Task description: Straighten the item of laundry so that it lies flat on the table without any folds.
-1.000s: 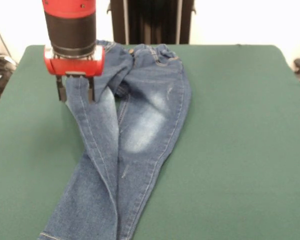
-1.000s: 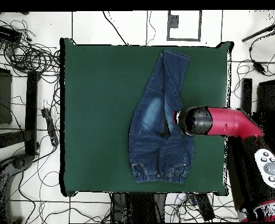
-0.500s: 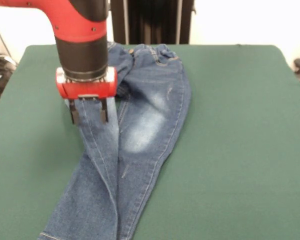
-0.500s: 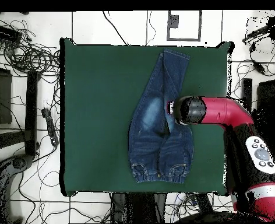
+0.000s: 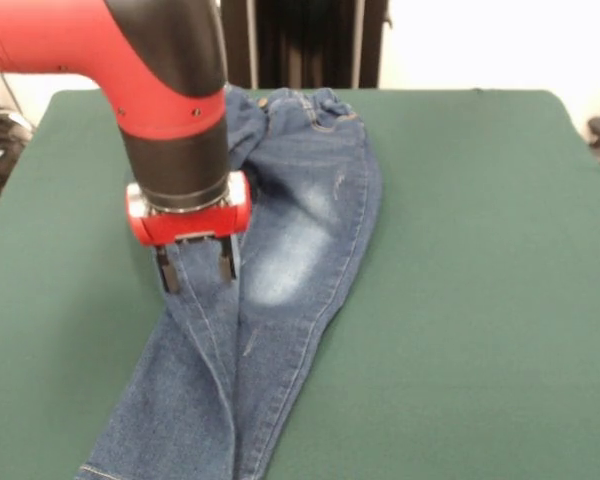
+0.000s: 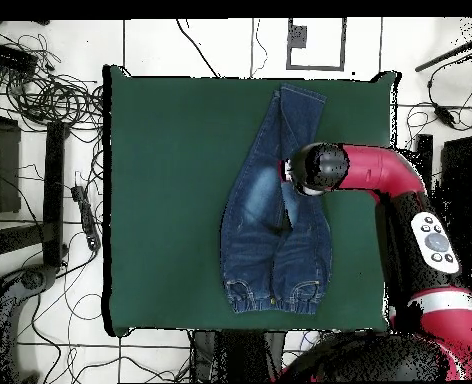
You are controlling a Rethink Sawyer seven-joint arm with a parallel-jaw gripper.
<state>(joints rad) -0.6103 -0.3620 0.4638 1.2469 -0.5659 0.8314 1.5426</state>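
Hovering over the jeans (image 5: pixel 280 230), my gripper (image 5: pixel 195 268) points straight down with its two fingers (image 5: pixel 165 272) spread apart and nothing between them. In the front view the fingertips hang just at the denim of the leg that lies on the picture's left; whether they touch the cloth I cannot tell.

That front view shows the parted jaws, which the overhead one hides, the faded whitish patch on the other thigh, the orange-tan stitching and the gathered waistband (image 5: pixel 305 103) at the far end. It also shows the leg under my gripper crossing onto its neighbour, so the two overlap down towards the cuffs, which run out of the picture at the bottom edge.

The overhead view gives the whole layout instead. The jeans (image 6: pixel 270 210) lie right of the middle of the green table (image 6: pixel 170 200), waistband (image 6: pixel 277 296) near the edge by my base, legs running to the far edge and narrowing to a single stacked strip there. My arm (image 6: pixel 380 180) reaches in from the right side, and its wrist covers my gripper (image 6: pixel 298 172) and part of the folded leg, so the fingers do not show from above.

Round the table, the floor carries tangled black cables (image 6: pixel 50 90) on the left and dark stands (image 6: pixel 55 190).
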